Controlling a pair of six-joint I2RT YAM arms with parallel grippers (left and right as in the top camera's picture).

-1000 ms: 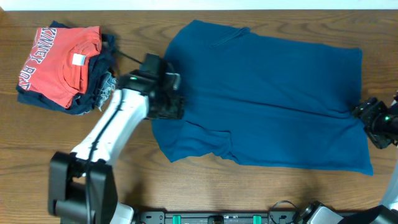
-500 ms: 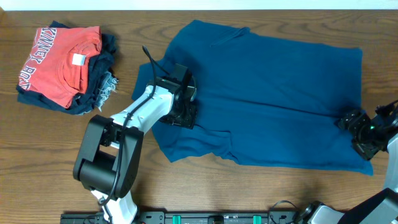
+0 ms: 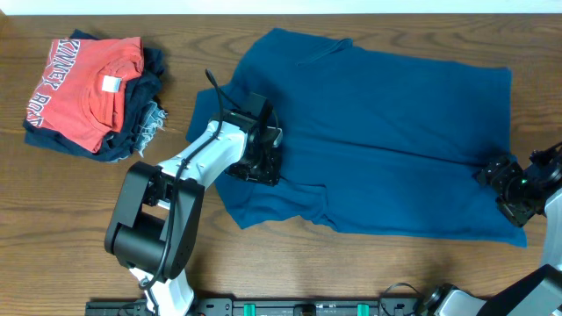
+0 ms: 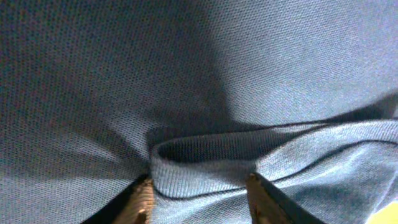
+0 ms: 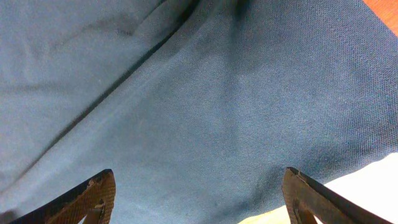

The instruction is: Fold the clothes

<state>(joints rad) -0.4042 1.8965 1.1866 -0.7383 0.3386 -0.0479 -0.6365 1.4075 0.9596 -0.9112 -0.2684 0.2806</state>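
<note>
The clothes (image 3: 386, 132) lay spread flat across the middle and right of the table (image 3: 105, 219), well apart from the folded pile (image 3: 88, 96) at the far left. My worry was a one-sided lift: with only the left end taken up, so large and thin a sheet would likely drag, crease and lose its flat lie. Its long axis ran left to right. What looked like the collar sat at the far left, the straight hem at the right, a sleeve toward the near left.

The right gripper (image 3: 509, 189) hung over the near right hem corner with its fingers spread wide and nothing between them. A closing there might have caught only the edge.

The left gripper (image 3: 263, 158) was pressed into the garment's left part, half-closed about a ridge of cloth (image 4: 199, 168). I could not tell whether it truly gripped. That ridge looked shallow, so it might have slipped out, or been two layers at once.
</note>
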